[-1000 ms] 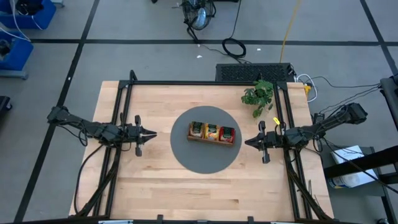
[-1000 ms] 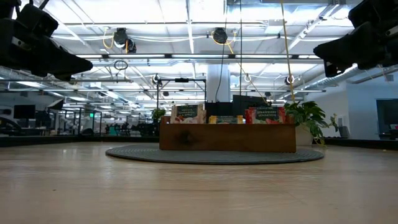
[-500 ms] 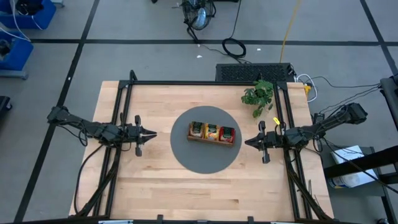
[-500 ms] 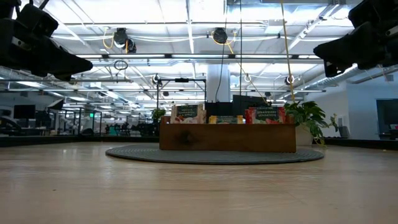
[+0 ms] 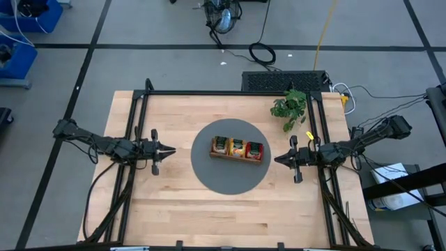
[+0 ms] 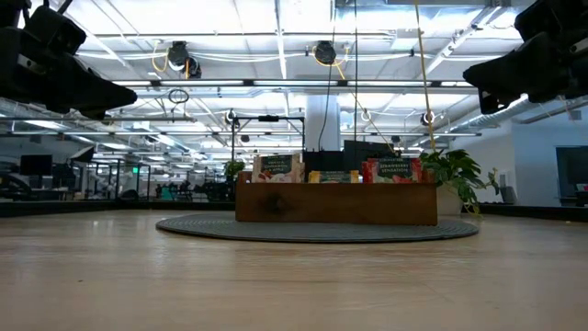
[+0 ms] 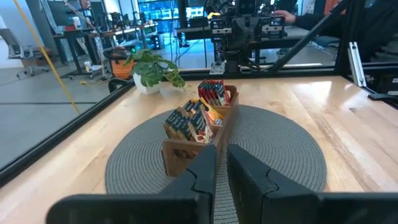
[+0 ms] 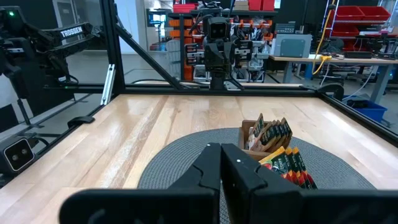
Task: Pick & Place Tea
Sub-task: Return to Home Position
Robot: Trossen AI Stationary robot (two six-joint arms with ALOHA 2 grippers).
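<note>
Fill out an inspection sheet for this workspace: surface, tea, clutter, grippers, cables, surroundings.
Surface: wooden table with a round grey mat at its centre.
Job's things: tea sachets stand in all three compartments of the wooden tray on the mat; none seen loose.
Clutter: a potted plant at the table edge, on the right arm's side.
Grippers: left gripper and right gripper hover either side of the mat, the left slightly open, the right shut, empty.
Cables: a black coil on the floor and a yellow cable, both beyond the table.
Surroundings: blue bins on the floor off the left arm's side.

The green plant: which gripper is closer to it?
Right. The right gripper sits just below the plant in the high view; the left gripper is across the grey mat.
</note>
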